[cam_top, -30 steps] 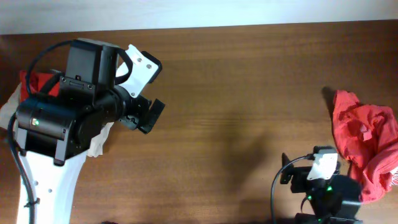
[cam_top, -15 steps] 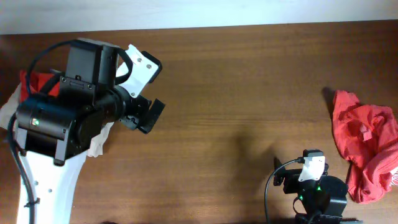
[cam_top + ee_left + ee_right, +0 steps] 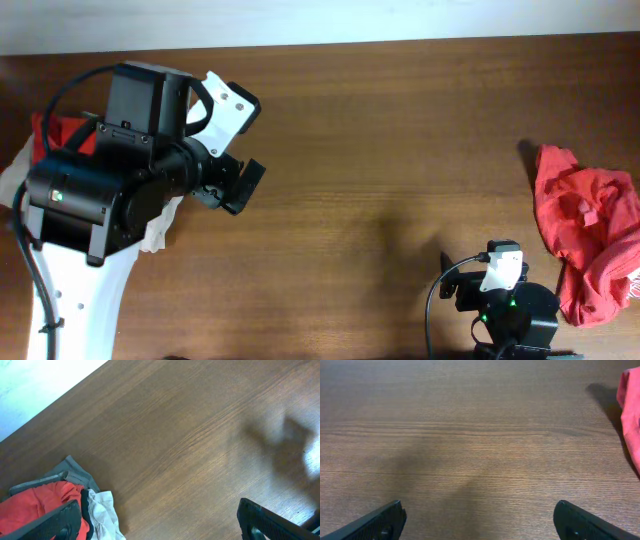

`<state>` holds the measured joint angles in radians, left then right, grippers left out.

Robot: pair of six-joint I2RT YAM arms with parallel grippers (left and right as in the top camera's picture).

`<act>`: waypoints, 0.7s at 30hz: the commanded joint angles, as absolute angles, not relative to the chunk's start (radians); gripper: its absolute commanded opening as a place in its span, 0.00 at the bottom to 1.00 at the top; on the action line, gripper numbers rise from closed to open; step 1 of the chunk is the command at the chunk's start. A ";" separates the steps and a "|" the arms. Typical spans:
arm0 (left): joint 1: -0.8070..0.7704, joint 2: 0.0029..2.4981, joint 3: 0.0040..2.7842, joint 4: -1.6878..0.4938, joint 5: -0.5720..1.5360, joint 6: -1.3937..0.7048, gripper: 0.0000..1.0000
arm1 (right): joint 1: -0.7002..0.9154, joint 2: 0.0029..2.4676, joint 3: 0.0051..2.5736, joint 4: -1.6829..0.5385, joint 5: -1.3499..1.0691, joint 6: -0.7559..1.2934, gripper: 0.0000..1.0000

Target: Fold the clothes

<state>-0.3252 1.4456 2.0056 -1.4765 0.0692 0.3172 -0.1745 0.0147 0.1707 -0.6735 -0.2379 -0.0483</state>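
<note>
Only the left-wrist view shows grey cloth (image 3: 76,468); left tool (image 3: 160,521) and right tool (image 3: 480,521) gape.

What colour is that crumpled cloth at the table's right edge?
The cloth is orange-red; overhead view shows it best.

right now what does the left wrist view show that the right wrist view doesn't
Only the left wrist view: a heap of red cloth, grey cloth and white cloth at its lower left, plus the edge of the table at the upper left. Only the right wrist view: the edge of a red garment at the far right. Both: bare wood, and that arm's own hand open and empty, the left hand and the right hand.
</note>
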 commanded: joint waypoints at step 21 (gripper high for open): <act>-0.191 1.241 1.781 -1.153 0.028 0.307 0.99 | -0.177 0.003 0.165 -0.669 -0.253 -0.045 0.99</act>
